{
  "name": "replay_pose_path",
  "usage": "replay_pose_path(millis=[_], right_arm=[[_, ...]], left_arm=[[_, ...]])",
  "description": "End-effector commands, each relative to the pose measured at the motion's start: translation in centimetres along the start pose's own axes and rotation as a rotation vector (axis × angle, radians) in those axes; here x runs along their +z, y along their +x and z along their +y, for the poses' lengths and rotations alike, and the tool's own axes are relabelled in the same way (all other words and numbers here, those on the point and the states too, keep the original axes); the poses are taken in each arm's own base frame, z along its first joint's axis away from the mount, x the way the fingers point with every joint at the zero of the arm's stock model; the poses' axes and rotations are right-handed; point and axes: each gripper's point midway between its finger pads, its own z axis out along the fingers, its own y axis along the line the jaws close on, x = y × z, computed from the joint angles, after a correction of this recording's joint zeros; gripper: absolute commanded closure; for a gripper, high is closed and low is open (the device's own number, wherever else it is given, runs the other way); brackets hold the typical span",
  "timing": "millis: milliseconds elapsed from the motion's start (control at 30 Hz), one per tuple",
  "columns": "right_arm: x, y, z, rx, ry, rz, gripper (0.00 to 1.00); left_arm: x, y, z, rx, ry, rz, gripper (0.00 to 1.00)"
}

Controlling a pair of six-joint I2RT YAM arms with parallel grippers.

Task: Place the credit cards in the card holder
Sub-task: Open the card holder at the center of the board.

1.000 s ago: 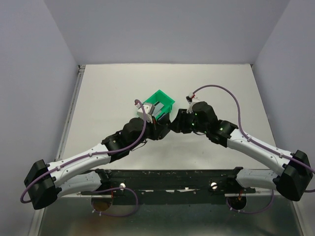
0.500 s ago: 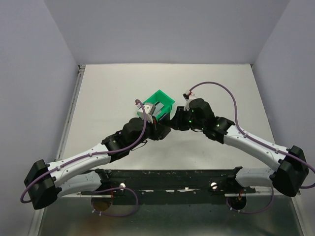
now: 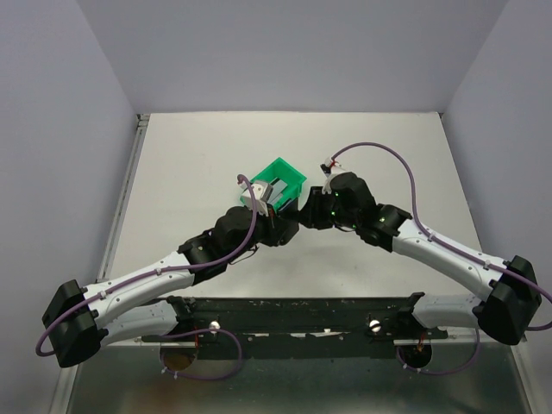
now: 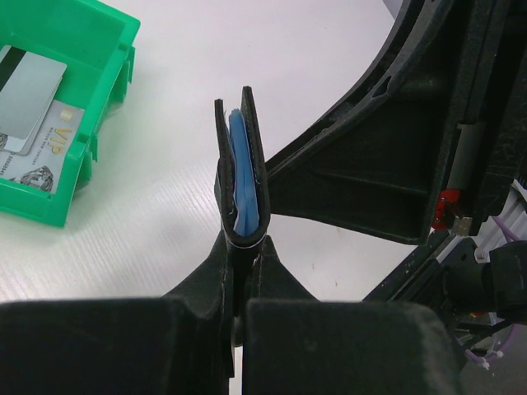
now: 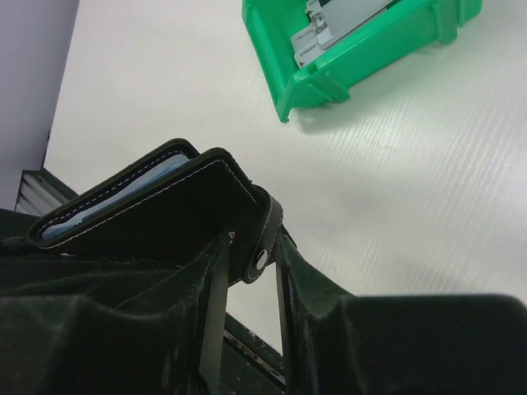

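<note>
Two grippers meet at the middle of the table (image 3: 198, 155), just on the near side of the green bin (image 3: 289, 168).

1. Left gripper (image 4: 240, 251): the fingers are closed tight on the folded edge of the card holder (image 5: 165, 206). The holder stands upright, open edge away from the wrist camera. Its two black leaves are nearly together.
2. Inside of holder: pale blue plastic sleeves sit between the leaves. Their edge shows along the opening in both wrist views.
3. Right gripper (image 5: 252, 239): the jaws stand partly open and straddle the holder's clasp tab, which carries a small light stud (image 5: 261, 260). A strip of table shows between one finger (image 5: 216, 304) and the tab. Whether the fingers pinch the tab cannot be determined. In the left wrist view the right gripper's body lies against the holder's outer face.
4. Cards: a silvery-grey card (image 4: 29, 103) and a white printed card (image 4: 53, 152) lie flat inside the green bin, overlapping, the grey one on top.
5. Holder position: beside the bin and apart from it. In the top view the holder is partly hidden by the two grippers.
</note>
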Motion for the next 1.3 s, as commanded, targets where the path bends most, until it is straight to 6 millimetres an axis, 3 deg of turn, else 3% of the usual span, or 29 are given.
replay_pose_path(millis=[0,533,967,1133,1267], right_arm=[[-0.3,0.6,-1.8,-0.033,0.086,0.014,0.64],[-0.9,1.0,-2.5,-0.03,0.106,0.015,0.67],[-0.3,0.7,-1.5,-0.027,0.059,0.011,0.7],[-0.1,0.8,-1.2,-0.022,0.044,0.018,0.76],[-0.4,1.0,-1.4,-0.021,0.05,0.021,0.9]], left_arm=[[-0.4,-1.1,-1.2,-0.015,0.049,-0.039,1.0],[-0.4,-1.0,-1.1,-0.015,0.042,-0.037,1.0],[-0.5,-0.7,-1.5,-0.035,0.077,-0.03,1.0],[-0.6,-0.6,-1.8,-0.039,0.089,-0.032,1.0],[-0.6,-0.5,-1.7,-0.04,0.087,-0.029,1.0]])
